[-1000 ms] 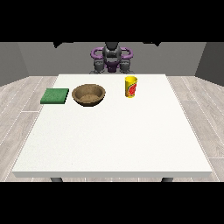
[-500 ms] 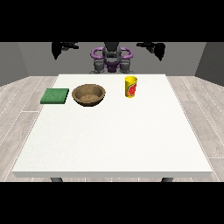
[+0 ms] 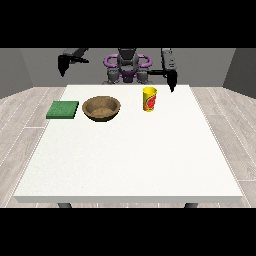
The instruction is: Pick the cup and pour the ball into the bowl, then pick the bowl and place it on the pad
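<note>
cup: one yellow cup (image 3: 149, 99) with a red and green patch on its side, upright on the table, upper middle of the frame, a bit right of centre

ball: can't make it out, the inside of the cup doesn't show from this angle

bowl: one brown bowl (image 3: 101, 108), just left of the cup but not touching, looks to have nothing in it

pad: one flat green pad (image 3: 63, 109), left of the bowl, close to the table's left edge

hand at the view's right: one dark hand (image 3: 171, 80) pointing down over the table's far edge, up and right of the cup, clearly apart from it; honestly can't tell how the fingers sit

hand at the view's left: one dark hand (image 3: 62, 65) hanging off a raised arm in the upper left of the frame, off past the table's corner, holding nothing; fingers too small to read

table: one big white table (image 3: 130, 160), legs mostly cut off at the bottom

robot: torso small at top centre, lower body hidden behind the table
</note>
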You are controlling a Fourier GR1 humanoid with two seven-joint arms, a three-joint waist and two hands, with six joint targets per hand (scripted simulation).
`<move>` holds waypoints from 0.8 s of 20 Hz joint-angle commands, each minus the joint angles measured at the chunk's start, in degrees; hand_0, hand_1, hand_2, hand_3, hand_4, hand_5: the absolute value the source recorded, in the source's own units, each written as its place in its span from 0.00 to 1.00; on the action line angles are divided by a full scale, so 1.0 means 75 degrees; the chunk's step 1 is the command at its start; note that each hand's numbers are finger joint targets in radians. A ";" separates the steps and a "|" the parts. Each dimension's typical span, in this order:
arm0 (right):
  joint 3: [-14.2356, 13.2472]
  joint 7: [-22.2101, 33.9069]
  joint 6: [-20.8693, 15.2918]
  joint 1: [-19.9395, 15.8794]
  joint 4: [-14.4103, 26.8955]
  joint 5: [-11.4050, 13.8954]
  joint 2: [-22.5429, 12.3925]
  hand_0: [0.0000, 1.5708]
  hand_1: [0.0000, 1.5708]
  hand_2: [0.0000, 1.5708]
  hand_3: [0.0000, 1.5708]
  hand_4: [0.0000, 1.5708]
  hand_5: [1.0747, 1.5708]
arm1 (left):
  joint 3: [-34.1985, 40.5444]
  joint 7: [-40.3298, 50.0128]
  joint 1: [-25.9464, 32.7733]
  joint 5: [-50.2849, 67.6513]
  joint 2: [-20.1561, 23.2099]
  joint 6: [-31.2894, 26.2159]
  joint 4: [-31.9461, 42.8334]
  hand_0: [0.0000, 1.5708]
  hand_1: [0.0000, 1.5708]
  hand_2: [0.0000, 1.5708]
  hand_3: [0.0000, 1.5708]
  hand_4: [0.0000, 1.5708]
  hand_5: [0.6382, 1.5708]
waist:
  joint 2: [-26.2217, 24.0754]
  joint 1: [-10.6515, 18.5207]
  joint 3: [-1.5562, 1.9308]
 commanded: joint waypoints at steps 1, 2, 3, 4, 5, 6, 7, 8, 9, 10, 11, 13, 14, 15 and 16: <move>-0.0226 0.0099 0.0089 -0.0279 0.0116 -0.0164 -0.0221 0.00 0.00 0.00 0.00 0.00 1.00 | -0.0124 -0.1001 -0.0168 -0.0301 -0.0435 0.0412 0.1176 0.00 0.00 0.00 0.00 0.00 0.94 | 0.0100 -0.0105 -0.0002; -0.0013 0.0665 0.0024 -0.0388 -0.0595 -0.0302 -0.0165 0.00 0.00 0.00 0.00 0.00 1.00 | 0.0420 -0.1508 -0.0571 -0.0199 -0.0080 0.0407 0.1788 0.00 0.00 0.00 0.00 0.00 0.95 | 0.0445 -0.0562 -0.0009; 0.0045 -0.0374 0.0111 -0.0162 0.0063 0.0062 0.0039 0.00 0.00 0.00 0.00 0.00 1.00 | 0.0204 -0.1334 -0.0896 -0.0281 -0.0328 0.0657 0.1721 0.00 0.00 0.00 0.00 0.00 0.95 | 0.0520 -0.0413 -0.0001; -0.0126 -0.0898 0.0317 -0.0208 0.0404 -0.0032 -0.0020 0.00 0.00 0.00 0.00 0.00 1.00 | 0.0322 -0.1518 -0.1006 -0.0192 -0.0247 0.0612 0.1818 0.00 0.00 0.00 0.00 0.00 0.96 | 0.0758 -0.0356 0.0000; -0.0105 -0.0607 0.0260 -0.0118 0.0389 0.0008 -0.0052 0.00 0.00 0.00 0.00 0.00 1.00 | 0.0101 -0.1927 -0.0786 -0.0482 -0.0369 0.0706 0.2207 0.00 0.00 0.00 0.00 0.00 0.94 | 0.0495 -0.0297 -0.0001; 0.0027 -0.0562 0.0363 -0.0019 0.0068 -0.0077 0.0025 0.00 0.00 0.00 0.00 0.00 1.00 | 0.0491 -0.2415 -0.0942 -0.0260 -0.0106 0.0541 0.2665 0.00 0.00 0.00 0.00 0.00 0.94 | 0.0707 -0.0483 -0.0004; -0.0370 -0.0976 0.0402 -0.0440 0.0945 -0.0047 -0.0267 0.00 0.00 0.00 0.00 0.00 1.00 | 0.0164 -0.2110 -0.1021 -0.0359 -0.0242 0.0483 0.2530 0.00 0.00 0.00 0.00 0.00 0.94 | 0.0754 -0.0098 0.0000; -0.0427 -0.0336 0.0534 -0.0606 0.0685 -0.0425 -0.0424 0.00 0.00 0.00 0.00 0.00 1.00 | 0.0312 -0.1868 -0.1526 -0.0393 -0.0277 0.0908 0.2866 0.00 0.00 0.00 0.00 0.00 0.94 | 0.0670 -0.0366 -0.0001; -0.0053 -0.1009 0.0387 -0.0085 0.0896 0.0064 0.0090 0.00 0.00 0.00 0.00 0.00 1.00 | 0.0233 -0.2057 -0.1256 -0.0363 -0.0238 0.0657 0.3117 0.00 0.00 0.00 0.00 0.00 0.94 | 0.0413 -0.0188 0.0000; 0.0024 -0.0792 0.0168 -0.0629 0.0497 0.0135 0.0019 0.00 0.00 0.00 0.00 0.00 1.00 | 0.0331 -0.2676 -0.1612 -0.0459 -0.0412 0.0976 0.3396 0.00 0.00 0.00 0.00 0.00 0.94 | 0.1012 -0.0356 -0.0004; -0.0188 -0.0292 0.0433 -0.0553 0.0178 -0.0272 -0.0290 0.00 0.00 0.00 0.00 0.00 1.00 | 0.0786 -0.2943 -0.1764 -0.0110 0.0067 0.0575 0.3897 0.00 0.00 0.00 0.00 0.00 0.94 | 0.0981 -0.0548 -0.0006; -0.0290 -0.0850 0.0607 -0.0418 0.1010 -0.0148 -0.0281 0.00 0.00 0.00 0.00 0.00 1.00 | 0.0476 -0.2730 -0.1867 -0.0303 -0.0029 0.0671 0.4134 0.00 0.00 0.00 0.00 0.00 0.95 | 0.0657 -0.0295 -0.0001; -0.0120 -0.0353 0.0435 -0.0484 0.0290 -0.0173 -0.0231 0.00 0.00 0.00 0.00 0.00 1.00 | 0.0710 -0.3412 -0.1920 -0.0245 -0.0171 0.0922 0.4530 0.00 0.00 0.00 0.00 0.00 0.95 | 0.0897 -0.0560 -0.0005; -0.0019 -0.0682 0.0301 -0.0094 0.0862 0.0124 0.0052 0.00 0.00 0.00 0.00 0.00 1.00 | 0.0425 -0.2888 -0.1709 -0.0347 -0.0051 0.0680 0.4446 0.00 0.00 0.00 0.00 0.00 0.95 | 0.0330 -0.0216 -0.0001; 0.0055 -0.0755 0.0368 -0.0387 0.0294 0.0078 -0.0032 0.00 0.00 0.00 0.00 0.00 1.00 | 0.0910 -0.3499 -0.2116 -0.0058 0.0395 0.0357 0.4842 0.00 0.00 0.00 0.00 0.00 0.95 | 0.1044 -0.0504 -0.0005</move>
